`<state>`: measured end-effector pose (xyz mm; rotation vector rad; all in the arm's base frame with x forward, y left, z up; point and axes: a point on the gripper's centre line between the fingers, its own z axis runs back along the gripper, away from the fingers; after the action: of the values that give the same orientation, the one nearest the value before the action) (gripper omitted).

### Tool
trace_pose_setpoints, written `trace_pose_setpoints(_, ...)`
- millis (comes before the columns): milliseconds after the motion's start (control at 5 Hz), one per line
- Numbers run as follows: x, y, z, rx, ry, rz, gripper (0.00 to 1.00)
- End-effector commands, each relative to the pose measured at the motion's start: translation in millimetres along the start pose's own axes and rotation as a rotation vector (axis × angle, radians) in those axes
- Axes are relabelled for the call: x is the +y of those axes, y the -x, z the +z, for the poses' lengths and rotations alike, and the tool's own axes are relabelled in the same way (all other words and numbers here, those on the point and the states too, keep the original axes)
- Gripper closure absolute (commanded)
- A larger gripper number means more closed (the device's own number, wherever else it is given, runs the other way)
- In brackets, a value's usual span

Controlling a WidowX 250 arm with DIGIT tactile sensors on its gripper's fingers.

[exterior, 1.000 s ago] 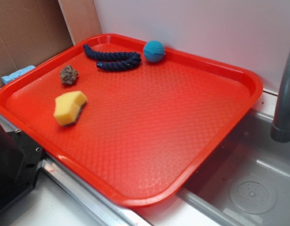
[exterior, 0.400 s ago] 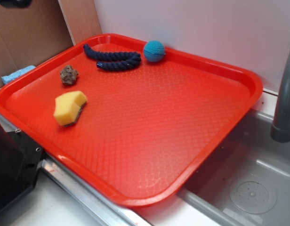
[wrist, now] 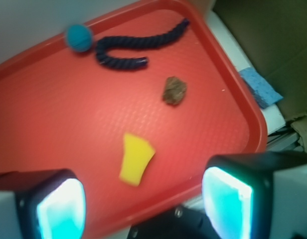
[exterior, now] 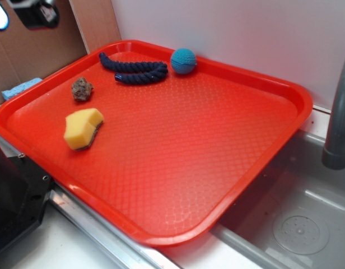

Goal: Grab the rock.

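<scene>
On the red plastic tray (exterior: 178, 140) with its fine diamond-embossed floor and raised rounded rim, the small lumpy brown-grey rock (exterior: 82, 89) sat near the far left part, its surface jagged and pitted. Just nearer the camera lay a yellow foam sponge (exterior: 83, 128) of irregular angular outline with a darker scouring layer on one side, apart from the rock. Toward the back rim a dark navy twisted rope (exterior: 134, 70) curved into a hook shape, and a teal knitted ball (exterior: 183, 60) rested at its end, close to the white wall.

In the wrist view the gripper (wrist: 143, 204) hung high above the tray with its two dark fingers (wrist: 233, 196) spread wide, pads glowing pale cyan, nothing between them. The rock (wrist: 174, 90) lay well beyond them, free on the tray, between the rope (wrist: 136, 47) and the sponge (wrist: 135, 158). A blue sponge (wrist: 259, 86) lay off the tray beside brown cardboard.
</scene>
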<state>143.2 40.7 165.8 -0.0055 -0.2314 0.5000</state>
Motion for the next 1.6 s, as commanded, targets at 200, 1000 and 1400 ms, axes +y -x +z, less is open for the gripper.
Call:
trace_pose_setpoints(200, 33, -28, -81, -0.146, -0.186, 0.387, 0.00)
trace_pose_setpoints(1000, 33, -78, -153, -0.245, -0.215, 0.468, 0.33)
trace_pose_setpoints(1400, 35, -75, -152, -0.235, -0.222, 0.503, 1.00)
